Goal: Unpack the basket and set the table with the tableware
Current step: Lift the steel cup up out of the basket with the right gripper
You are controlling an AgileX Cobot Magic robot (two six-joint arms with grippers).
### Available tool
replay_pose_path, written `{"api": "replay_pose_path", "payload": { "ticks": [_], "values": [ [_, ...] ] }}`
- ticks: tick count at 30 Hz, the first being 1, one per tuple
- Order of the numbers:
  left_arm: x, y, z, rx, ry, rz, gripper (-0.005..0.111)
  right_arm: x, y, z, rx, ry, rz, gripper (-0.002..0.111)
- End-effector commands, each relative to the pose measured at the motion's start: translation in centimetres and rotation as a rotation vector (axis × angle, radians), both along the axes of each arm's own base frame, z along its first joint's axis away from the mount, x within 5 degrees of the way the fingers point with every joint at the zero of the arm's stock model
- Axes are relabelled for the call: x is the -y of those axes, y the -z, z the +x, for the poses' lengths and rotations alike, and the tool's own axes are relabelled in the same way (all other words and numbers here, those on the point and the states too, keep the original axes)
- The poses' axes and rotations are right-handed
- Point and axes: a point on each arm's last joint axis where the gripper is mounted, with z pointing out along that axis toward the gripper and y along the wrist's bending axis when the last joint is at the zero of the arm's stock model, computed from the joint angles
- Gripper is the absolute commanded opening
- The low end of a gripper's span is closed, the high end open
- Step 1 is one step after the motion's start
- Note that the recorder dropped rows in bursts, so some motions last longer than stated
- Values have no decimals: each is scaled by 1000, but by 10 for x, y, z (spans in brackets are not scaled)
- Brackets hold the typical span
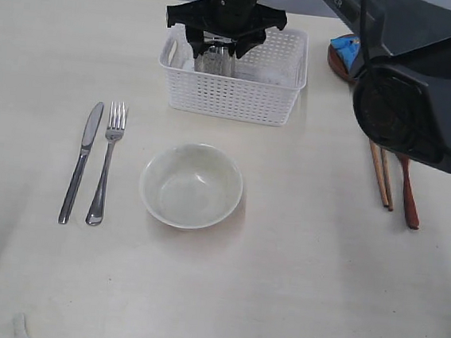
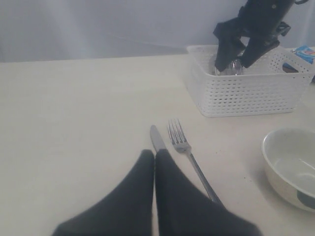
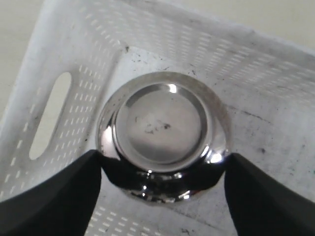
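The basket point(image 1: 232, 98) stands close to the far edge of the table point(image 1: 318, 290), leaving only a narrow strip of tabletop behind it. The right gripper point(image 1: 216, 52) reaches down into the basket's left end. Its two dark fingers point(image 3: 59, 196) are partly open and stand on opposite sides of the steel cup point(image 3: 162, 123), not yet gripping it. The cup is inside the basket, close to the corner by the handle slot point(image 3: 49, 115), with little space between it and those two walls. The basket floor to the right of the cup is open.

In front of the basket the bowl point(image 1: 191, 185) rests on the table, a clear gap apart from the basket's front wall. To the basket's front left lie the knife point(image 1: 80, 163) and fork point(image 1: 104, 165), side by side and just apart, with broad bare tabletop around them. To the basket's right the chopsticks point(image 1: 382, 180) and the wooden spoon point(image 1: 408, 195) lie near each other, partly hidden by the right arm point(image 1: 425, 84). At the basket's far right corner a blue packet point(image 1: 345, 46) sits by the brown plate point(image 1: 333, 63); its print is too small to read.

The left gripper point(image 2: 155, 153) is pressed together with nothing between its fingers, held up short of the knife, well apart from the basket.

White lettering on the right arm looks like "PIPER".
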Motion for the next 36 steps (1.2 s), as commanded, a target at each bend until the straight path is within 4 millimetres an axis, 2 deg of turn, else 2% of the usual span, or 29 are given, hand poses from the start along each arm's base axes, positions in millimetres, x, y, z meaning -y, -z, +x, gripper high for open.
{"api": "replay_pose_path", "payload": {
  "ticks": [1,5,9,11,20,26,30,32,34,36],
  "values": [
    [0,1,0,1,5,-3,0,4,3,2,8,-33,-30,59],
    [0,1,0,1,5,-3,0,4,3,2,18,-83,-47,62],
    [0,1,0,1,5,-3,0,3,3,2,23,-128,-55,75],
    [0,1,0,1,5,-3,0,3,3,2,23,-131,-56,78],
    [0,1,0,1,4,-4,0,3,6,3,20,-131,-63,79],
    [0,1,0,1,4,-2,0,2,33,4,-28,-109,-81,79],
    [0,1,0,1,4,-2,0,2,41,5,-41,-107,-88,78],
    [0,1,0,1,4,-2,0,2,39,5,-33,-107,-90,68],
    [0,1,0,1,4,-2,0,3,33,7,-4,-108,-101,47],
    [0,1,0,1,4,-2,0,4,22,10,34,-107,-102,21]
  ]
}}
